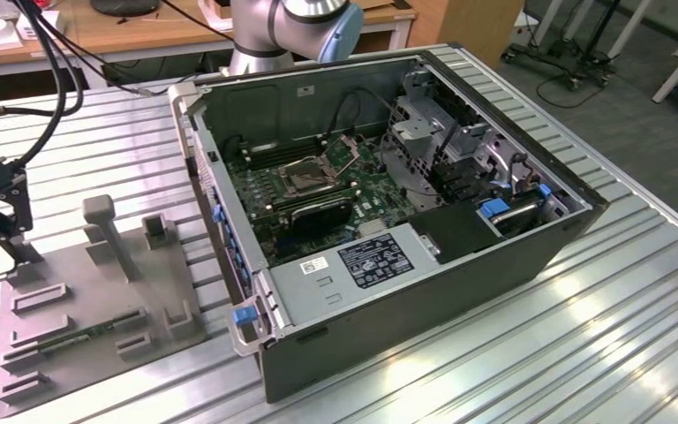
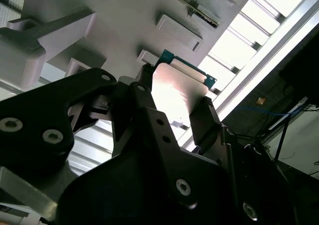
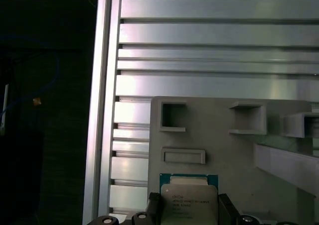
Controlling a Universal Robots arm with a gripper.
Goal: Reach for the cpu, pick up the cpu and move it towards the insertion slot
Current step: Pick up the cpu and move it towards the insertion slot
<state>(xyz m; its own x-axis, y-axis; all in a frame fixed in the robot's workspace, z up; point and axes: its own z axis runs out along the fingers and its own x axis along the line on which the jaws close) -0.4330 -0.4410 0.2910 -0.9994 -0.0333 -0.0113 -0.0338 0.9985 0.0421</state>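
Over the fixture plate (image 3: 224,153), your claw (image 2: 175,98) is clamped on the cpu (image 2: 180,83); the insertion slot (image 1: 312,179) lies well apart, toward the exterior view's right.

I count one cpu (image 3: 189,201) and one insertion slot (image 1: 312,177). One computer case (image 1: 433,296), one grey fixture plate (image 1: 89,302).

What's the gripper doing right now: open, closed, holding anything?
The gripper: closed on the cpu, its fingers against two opposite edges, over the grey fixture plate.
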